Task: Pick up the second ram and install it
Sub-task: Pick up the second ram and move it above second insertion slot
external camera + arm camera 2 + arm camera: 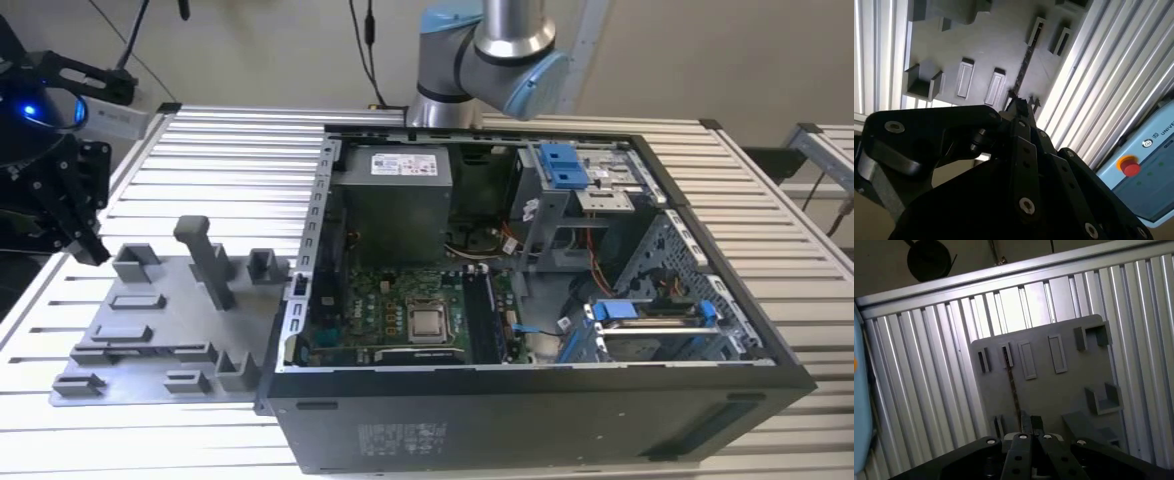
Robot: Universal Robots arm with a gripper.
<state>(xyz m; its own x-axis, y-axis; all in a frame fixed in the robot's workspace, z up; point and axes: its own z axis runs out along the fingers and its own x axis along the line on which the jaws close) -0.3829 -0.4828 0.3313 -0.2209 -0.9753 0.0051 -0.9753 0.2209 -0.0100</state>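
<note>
The hand (1031, 423) is hovering over the fixture plate (1064, 390); it is shut and empty. The second ram (1013, 387) is standing edgewise on that plate, likely light, stiff and brittle: pinch its flat faces.

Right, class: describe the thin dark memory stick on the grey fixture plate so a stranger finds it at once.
Start at the ribbed metal table, then the flat grey plastic fixture plate lying on it. The memory stick stands on edge there, a thin dark strip among low grey blocks.
</note>
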